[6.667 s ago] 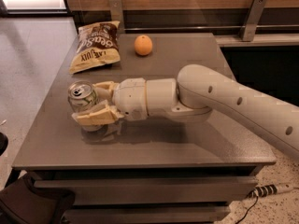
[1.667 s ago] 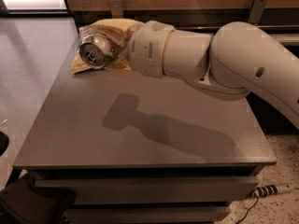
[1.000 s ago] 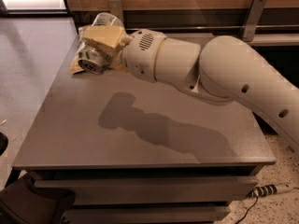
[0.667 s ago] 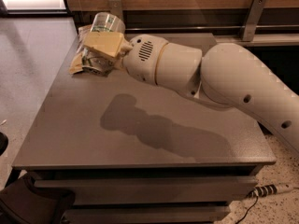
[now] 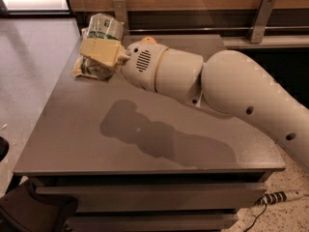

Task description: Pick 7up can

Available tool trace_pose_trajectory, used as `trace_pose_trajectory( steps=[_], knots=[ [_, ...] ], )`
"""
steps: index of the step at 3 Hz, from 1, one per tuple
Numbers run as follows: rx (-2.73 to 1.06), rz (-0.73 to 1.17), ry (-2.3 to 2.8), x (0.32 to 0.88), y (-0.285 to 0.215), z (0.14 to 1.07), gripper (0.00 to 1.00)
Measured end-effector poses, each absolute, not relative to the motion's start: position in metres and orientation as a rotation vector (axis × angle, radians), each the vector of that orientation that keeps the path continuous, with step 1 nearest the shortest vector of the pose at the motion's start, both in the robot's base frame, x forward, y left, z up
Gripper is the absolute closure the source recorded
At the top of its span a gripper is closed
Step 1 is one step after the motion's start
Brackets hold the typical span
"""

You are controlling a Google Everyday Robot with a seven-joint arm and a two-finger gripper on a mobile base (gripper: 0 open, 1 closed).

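Observation:
The 7up can [image 5: 104, 27] is whitish-silver with green markings and sits held in my gripper [image 5: 100, 52], well above the grey table [image 5: 159, 139] near its far left corner. The cream-coloured fingers [image 5: 99, 51] are shut around the can's body, and the can is tilted between them. My white arm [image 5: 227, 91] reaches in from the right across the table. Its shadow lies on the table top below.
A yellow-brown chip bag [image 5: 89, 69] lies at the table's far left, mostly hidden behind the gripper. A sliver of the orange fruit [image 5: 148, 39] shows above the wrist. A wooden rail with metal brackets [image 5: 263, 18] runs behind the table. A power strip [image 5: 280, 196] lies on the floor at right.
The gripper has lifted the can from the table and carried it up toward the far left. The can has turned from standing upright to being tilted in the gripper.

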State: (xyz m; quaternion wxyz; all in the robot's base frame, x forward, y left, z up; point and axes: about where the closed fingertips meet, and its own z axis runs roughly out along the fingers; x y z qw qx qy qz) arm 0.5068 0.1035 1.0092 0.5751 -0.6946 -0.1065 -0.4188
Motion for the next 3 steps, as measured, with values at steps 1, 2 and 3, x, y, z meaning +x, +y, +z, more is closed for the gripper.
trace_pose_trajectory(
  steps=[1,2,3],
  knots=[
    [-1.631,-1.097,-0.382,0.503,0.104,1.004,1.00],
    [-1.653,-1.336,-0.669,0.504,0.098,0.977,1.00],
    [-1.659,-1.479,-0.762,0.506,0.096,0.962,1.00]
  ],
)
